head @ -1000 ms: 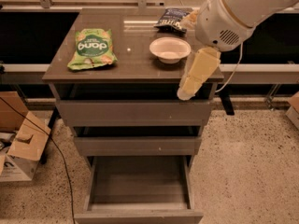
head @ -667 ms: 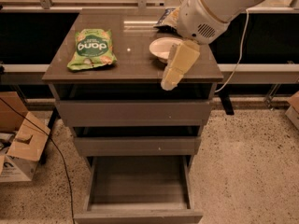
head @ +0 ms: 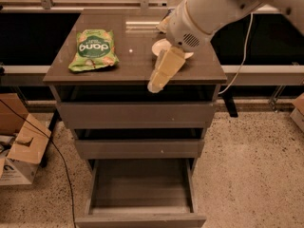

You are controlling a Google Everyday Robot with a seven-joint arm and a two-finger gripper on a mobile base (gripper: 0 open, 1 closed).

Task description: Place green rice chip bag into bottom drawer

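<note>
bag [head: 93, 50] left on cabinet [head: 137, 61]; gripper [head: 156, 83] apparently right

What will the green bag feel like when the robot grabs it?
Probably squishy and crackly: the bag looks puffy and crinkled. Likely light, since it's a small snack bag. Lying flat, it shouldn't roll. The hand hangs at the cabinet's front edge.
</note>
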